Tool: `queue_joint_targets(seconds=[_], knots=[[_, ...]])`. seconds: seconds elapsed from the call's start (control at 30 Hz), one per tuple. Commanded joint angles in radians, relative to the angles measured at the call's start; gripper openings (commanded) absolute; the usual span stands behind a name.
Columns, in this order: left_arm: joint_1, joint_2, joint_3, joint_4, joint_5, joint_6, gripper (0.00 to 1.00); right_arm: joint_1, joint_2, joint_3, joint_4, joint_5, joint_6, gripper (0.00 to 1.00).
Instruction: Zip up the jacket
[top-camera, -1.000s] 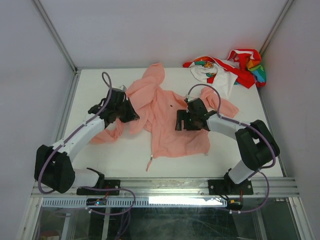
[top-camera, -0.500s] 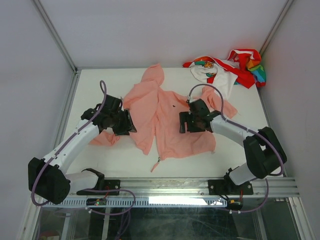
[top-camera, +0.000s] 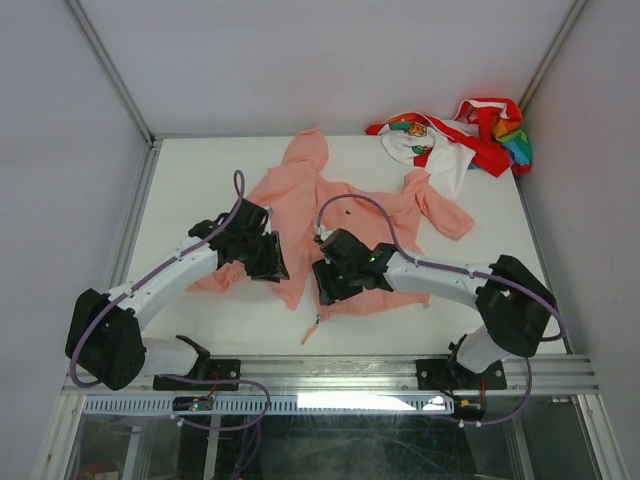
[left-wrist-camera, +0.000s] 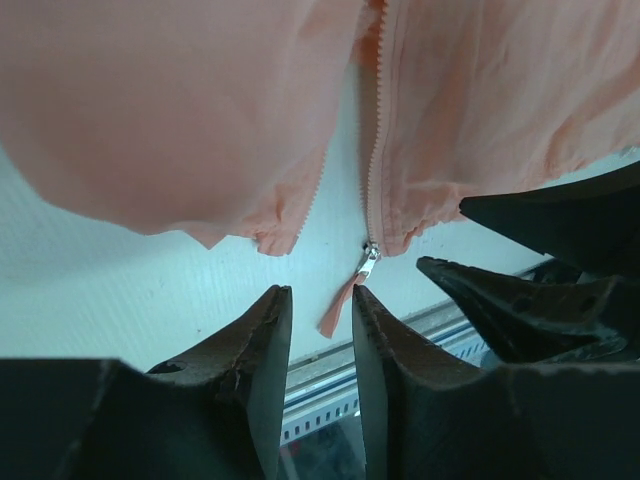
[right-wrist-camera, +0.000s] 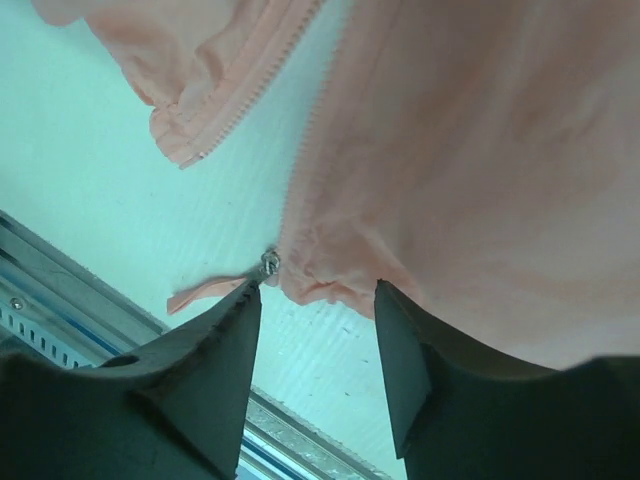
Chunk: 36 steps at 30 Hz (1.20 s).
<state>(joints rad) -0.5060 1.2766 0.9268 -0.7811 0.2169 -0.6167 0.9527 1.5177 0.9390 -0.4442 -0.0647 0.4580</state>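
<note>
The salmon-pink jacket (top-camera: 350, 225) lies spread on the white table, hood at the far end, its front open at the near hem. The zipper slider (left-wrist-camera: 371, 252) with its pink pull tab (left-wrist-camera: 335, 310) sits at the bottom of the right front panel; it also shows in the right wrist view (right-wrist-camera: 269, 263). My left gripper (top-camera: 268, 262) is open and empty over the left front panel's hem (left-wrist-camera: 270, 240). My right gripper (top-camera: 328, 285) is open and empty at the right panel's hem, its left fingertip (right-wrist-camera: 240, 300) just beside the slider.
A red, white and rainbow-coloured garment (top-camera: 450, 140) lies bunched at the far right corner. The metal rail (top-camera: 330, 370) runs along the table's near edge, close below the pull tab. White walls enclose the table on three sides.
My right gripper has moved left and nearer, from the right panel's middle to its hem by the slider. My left gripper has moved nearer, toward the left panel's hem. The jacket has shifted.
</note>
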Motion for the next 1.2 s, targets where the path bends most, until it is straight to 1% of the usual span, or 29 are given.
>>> queue_joint_targets(seconds=[0.0,0.17,0.53,0.6,0.77,0.87,0.9,1.07,1.17], knots=[[-0.072,0.068,0.036,0.05,0.014,0.029,0.31,0.062,0.078,0.109,-0.043,0.054,0.055,0.51],[-0.077,0.108,0.02,0.073,-0.02,0.051,0.32,0.086,0.154,0.152,-0.097,0.099,0.099,0.5],[-0.076,0.194,-0.09,0.205,0.018,0.035,0.32,0.148,0.299,0.196,-0.185,0.269,0.099,0.51],[-0.075,0.194,-0.104,0.216,0.029,0.031,0.32,0.152,0.316,0.187,-0.185,0.28,0.099,0.46],[-0.068,0.143,-0.121,0.237,0.046,0.007,0.33,0.159,0.317,0.169,-0.163,0.298,0.081,0.24],[-0.044,0.075,-0.126,0.256,0.07,-0.019,0.36,0.159,0.26,0.143,-0.084,0.266,0.045,0.09],[-0.034,0.052,-0.127,0.265,0.076,-0.028,0.36,0.156,0.237,0.132,-0.05,0.241,0.031,0.01],[0.003,-0.045,-0.115,0.327,0.131,-0.071,0.42,0.121,0.095,0.076,0.109,0.131,-0.017,0.0],[0.01,-0.073,-0.117,0.391,0.187,-0.123,0.45,0.09,-0.003,0.012,0.223,0.066,-0.031,0.0]])
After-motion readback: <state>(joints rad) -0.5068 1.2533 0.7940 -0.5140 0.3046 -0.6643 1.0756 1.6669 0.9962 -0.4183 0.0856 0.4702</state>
